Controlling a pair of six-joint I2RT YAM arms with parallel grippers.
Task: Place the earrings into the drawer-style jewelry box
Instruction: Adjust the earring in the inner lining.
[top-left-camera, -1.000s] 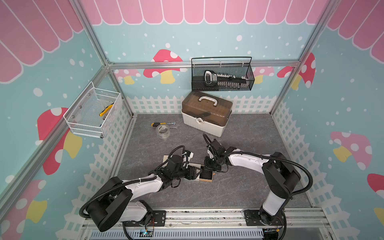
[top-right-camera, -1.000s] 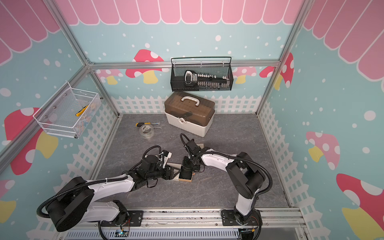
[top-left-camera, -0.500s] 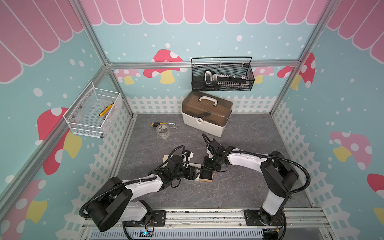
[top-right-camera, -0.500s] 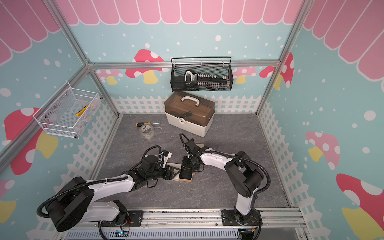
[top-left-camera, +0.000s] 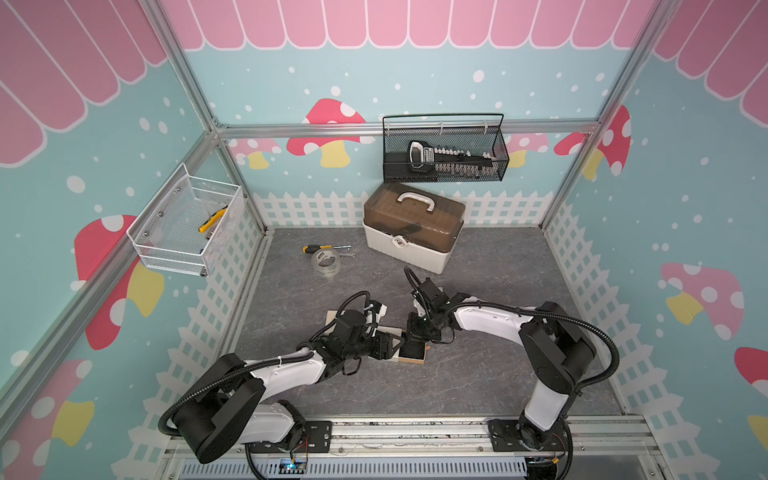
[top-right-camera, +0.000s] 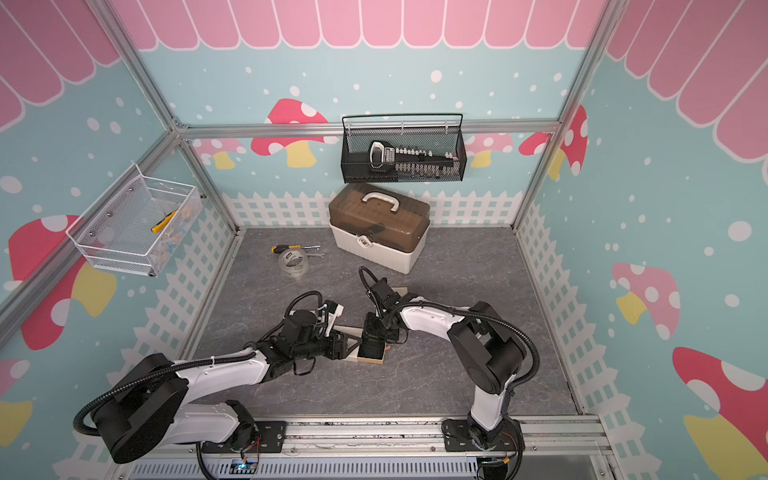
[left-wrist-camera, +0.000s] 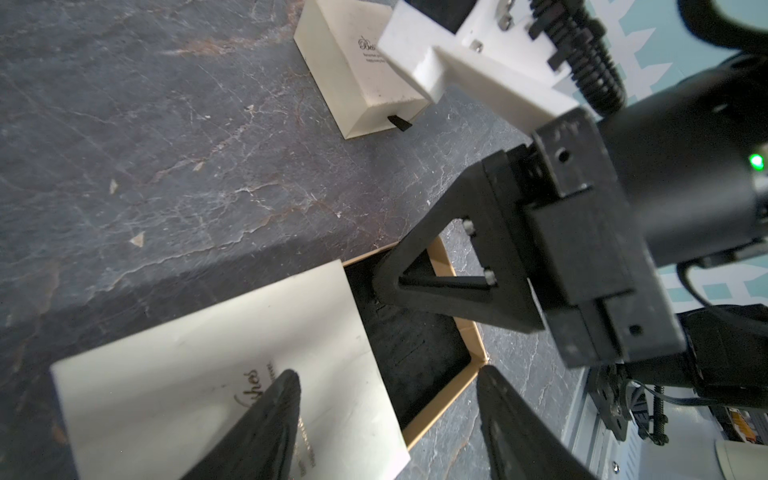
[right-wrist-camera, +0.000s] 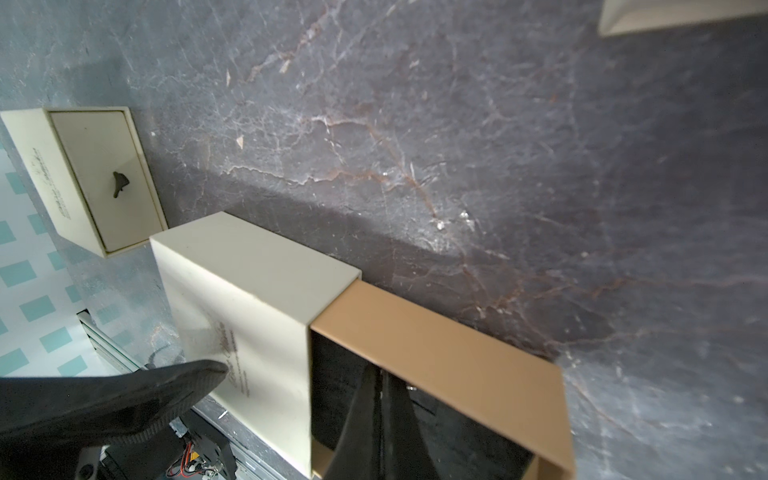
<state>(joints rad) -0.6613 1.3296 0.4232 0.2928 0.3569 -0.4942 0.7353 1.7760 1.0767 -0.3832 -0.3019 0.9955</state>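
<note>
While the left hand (left-wrist-camera: 386, 374), jaws apart, hovers over the jewelry box sleeve (left-wrist-camera: 199, 353) | drop-off step: right hand (right-wrist-camera: 381, 386) clenched inside open drawer (right-wrist-camera: 436, 357), earring unseen | next: release low, lift clear.

The cream jewelry box (right-wrist-camera: 249, 286) is laid flat, its tan, black-lined drawer (right-wrist-camera: 436, 345) pulled out; the earrings (right-wrist-camera: 439, 225) are not clearly seen.

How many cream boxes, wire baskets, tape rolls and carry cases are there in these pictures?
cream boxes: 3
wire baskets: 2
tape rolls: 1
carry cases: 1
Total: 7
</note>
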